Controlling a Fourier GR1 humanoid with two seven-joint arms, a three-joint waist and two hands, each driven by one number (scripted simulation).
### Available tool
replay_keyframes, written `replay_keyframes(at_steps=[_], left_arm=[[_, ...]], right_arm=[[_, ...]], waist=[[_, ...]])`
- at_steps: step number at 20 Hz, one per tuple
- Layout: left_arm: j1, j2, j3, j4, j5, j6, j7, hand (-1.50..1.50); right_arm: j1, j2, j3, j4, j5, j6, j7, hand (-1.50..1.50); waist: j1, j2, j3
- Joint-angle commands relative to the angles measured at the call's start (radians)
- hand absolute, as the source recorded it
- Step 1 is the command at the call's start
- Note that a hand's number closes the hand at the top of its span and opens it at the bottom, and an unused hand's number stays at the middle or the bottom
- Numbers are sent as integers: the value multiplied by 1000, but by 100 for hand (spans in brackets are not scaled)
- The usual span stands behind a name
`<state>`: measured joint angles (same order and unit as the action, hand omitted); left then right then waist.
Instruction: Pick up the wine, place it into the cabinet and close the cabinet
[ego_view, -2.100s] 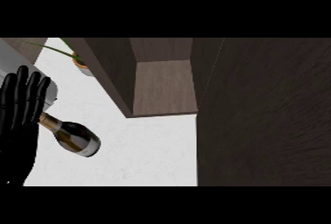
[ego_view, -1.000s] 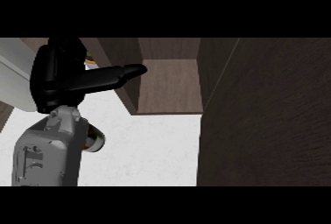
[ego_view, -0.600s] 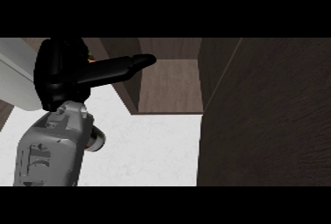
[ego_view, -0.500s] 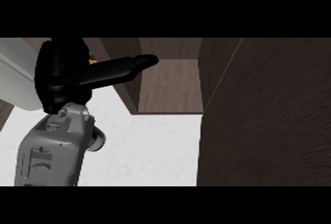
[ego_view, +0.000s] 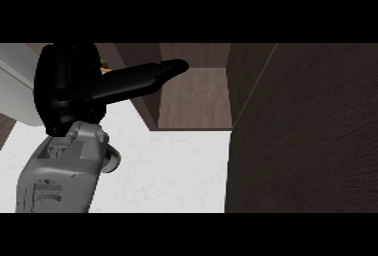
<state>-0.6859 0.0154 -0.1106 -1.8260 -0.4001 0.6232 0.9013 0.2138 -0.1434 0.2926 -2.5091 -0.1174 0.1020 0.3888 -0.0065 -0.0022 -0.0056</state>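
Left hand (ego_view: 70, 95) open, thumb toward cabinet (ego_view: 196, 100)

The left robot hand (ego_view: 70, 90), resting open at the left edge two seconds ago, is now raised over the surface (ego_view: 177, 170) on its grey forearm (ego_view: 63, 175), which hides nearly all of the wine bottle (ego_view: 111, 161). Its thumb (ego_view: 148, 75) points right, its tip now slightly nearer the cabinet (ego_view: 196, 100) opening.
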Motion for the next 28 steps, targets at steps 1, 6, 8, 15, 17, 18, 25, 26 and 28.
replay_keyframes(at_steps=[1, 6, 8, 15, 17, 18, 25, 26, 28], left_arm=[[-20, -15, -54, -46, -80, 36, 65, -150], [2, 28, 16, -124, -77, -45, 131, -150], [-40, 50, 50, -131, -102, -68, 193, -150], [66, 110, 104, -204, -60, -123, 172, -150], [65, 142, 142, -199, -36, -137, 154, -150], [99, 120, 98, -229, -82, -127, 167, -150], [200, 215, 217, -288, 44, -205, 147, -150], [196, 202, 223, -264, 59, -187, 122, -150], [191, 184, 196, -246, 1, -158, 123, -150]], right_arm=[[53, -11, -1, -218, -45, -27, 105, -150], [19, -5, -9, -198, -51, -38, 107, -150], [33, -20, 9, -236, -48, -35, 138, -150], [23, -24, 26, -237, -21, -54, 140, -150], [35, -24, 24, -256, -19, -65, 137, -150], [10, -35, 13, -241, -30, -57, 153, -150], [93, -39, 27, -287, -45, -54, 116, -150], [5, -25, 32, -258, -27, -85, 171, -150], [11, -29, 45, -261, -20, -79, 168, -150]], waist=[[-4, -5, 6], [4, -4, 6], [1, -6, 6], [2, -4, 5], [-2, -4, 5], [3, -4, 5], [-8, -7, 5], [0, -2, 4], [-6, -2, 5]])
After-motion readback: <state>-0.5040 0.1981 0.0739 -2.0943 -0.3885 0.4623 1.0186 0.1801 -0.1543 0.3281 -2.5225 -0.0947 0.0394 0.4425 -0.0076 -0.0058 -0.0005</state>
